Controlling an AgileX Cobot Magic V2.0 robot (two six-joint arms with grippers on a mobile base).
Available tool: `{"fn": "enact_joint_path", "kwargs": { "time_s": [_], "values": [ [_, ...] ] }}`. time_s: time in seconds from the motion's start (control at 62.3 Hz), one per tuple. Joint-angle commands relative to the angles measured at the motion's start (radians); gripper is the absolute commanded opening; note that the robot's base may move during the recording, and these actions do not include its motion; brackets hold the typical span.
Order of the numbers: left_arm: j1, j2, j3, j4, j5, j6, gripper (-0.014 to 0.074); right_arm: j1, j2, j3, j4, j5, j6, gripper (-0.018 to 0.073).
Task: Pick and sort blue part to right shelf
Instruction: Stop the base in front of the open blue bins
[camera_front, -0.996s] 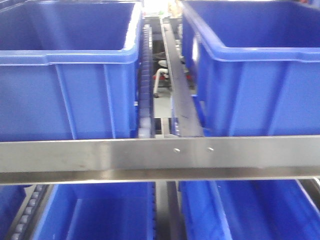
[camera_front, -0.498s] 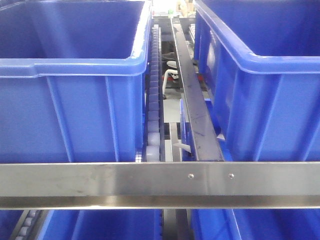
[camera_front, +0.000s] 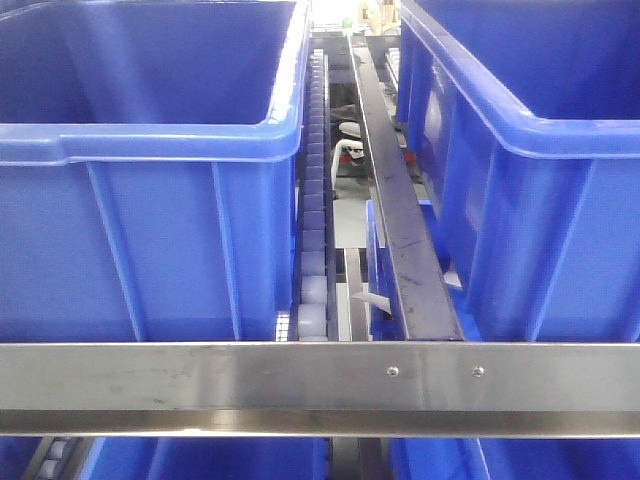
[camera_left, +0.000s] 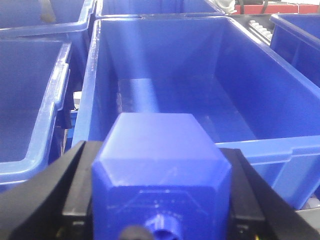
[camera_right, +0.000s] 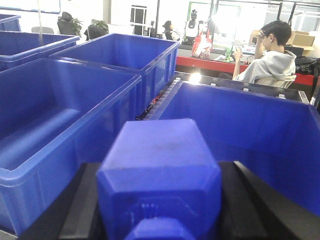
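Left pincer (camera_left: 161, 182) empty, its own body faceted blue (matte plastic), glossy bin (camera_left: 200, 65) beyond

Right shelf (camera_front: 200, 375) ends off-frame, L+R.

Front camera sits very close, square-on to the flat stainless-steel shelf rail (camera_front: 200, 375), with big blue plastic bins (camera_front: 150, 230) just behind it. Left wrist camera looks forward over the left gripper (camera_left: 160, 152) with its own blue faceted plastic body, holding nothing, open blue bin (camera_left: 165, 85) ahead. Right wrist camera does likewise, over the right gripper (camera_right: 160, 170) and its own blue body, also empty. There are bins in every view; which match, can't tell.
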Motion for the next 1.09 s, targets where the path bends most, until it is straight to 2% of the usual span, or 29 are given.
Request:
{"fn": "enact_joint_path", "kwargs": {
  "time_s": [0.0,0.482,0.578,0.691,0.883,1.076],
  "values": [
    [-0.003,0.015,-0.027,0.005,-0.095,-0.010,0.0312,-0.001,0.020,-0.026,0.020,-0.092,0.003,0.0194],
    [-0.003,0.017,-0.029,0.003,-0.131,-0.010,0.0312,-0.001,0.020,-0.026,0.020,-0.094,0.003,0.0194],
    [-0.003,0.060,-0.059,-0.002,-0.139,0.036,0.0312,-0.001,0.020,-0.026,0.020,-0.093,0.003,0.0194],
    [-0.003,0.195,-0.141,-0.008,-0.159,0.063,0.0312,-0.001,0.020,-0.026,0.020,-0.096,0.003,0.0194],
    [-0.003,0.524,-0.321,-0.093,-0.205,0.063,0.0312,-0.001,0.020,-0.026,0.020,-0.096,0.003,0.0194],
    [-0.003,0.889,-0.503,-0.108,-0.203,0.063,0.0312,-0.001,0.020,-0.026,0.020,-0.096,0.003,0.0194]
  ]
}}
